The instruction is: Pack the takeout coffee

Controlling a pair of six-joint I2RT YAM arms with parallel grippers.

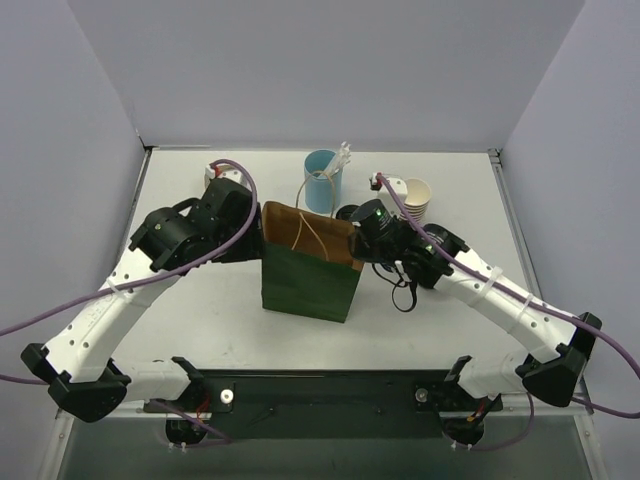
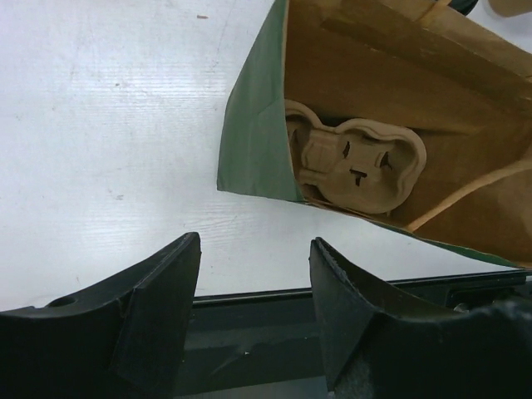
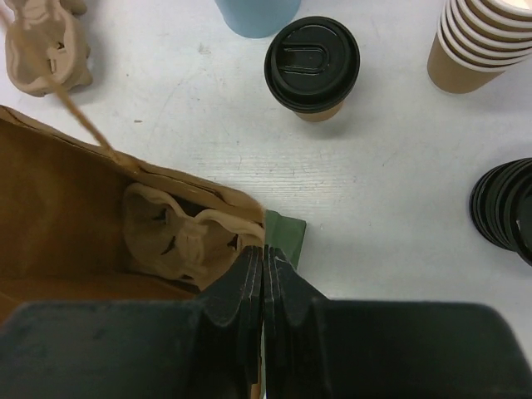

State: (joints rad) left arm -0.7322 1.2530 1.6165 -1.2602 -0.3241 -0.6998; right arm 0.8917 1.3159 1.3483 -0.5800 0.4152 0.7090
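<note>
The takeout coffee (image 3: pixel 312 66), a small tan cup with a round black lid, stands upright on the white table beyond the bag's far corner. The green paper bag (image 1: pixel 310 275) stands open mid-table, with a pulp cup carrier (image 3: pixel 179 237) lying inside on its bottom. My right gripper (image 3: pixel 263 249) is shut on the bag's right rim, pinching the paper wall between its fingers. My left gripper (image 2: pixel 253 245) hangs open and empty just off the bag's left side (image 2: pixel 253 141), touching nothing.
A light-blue cup (image 1: pixel 322 180) with white sticks stands behind the bag. A stack of cream paper cups (image 3: pixel 478 41) and a stack of black lids (image 3: pixel 507 212) sit to the right. A second pulp carrier (image 3: pixel 41 41) lies behind the bag.
</note>
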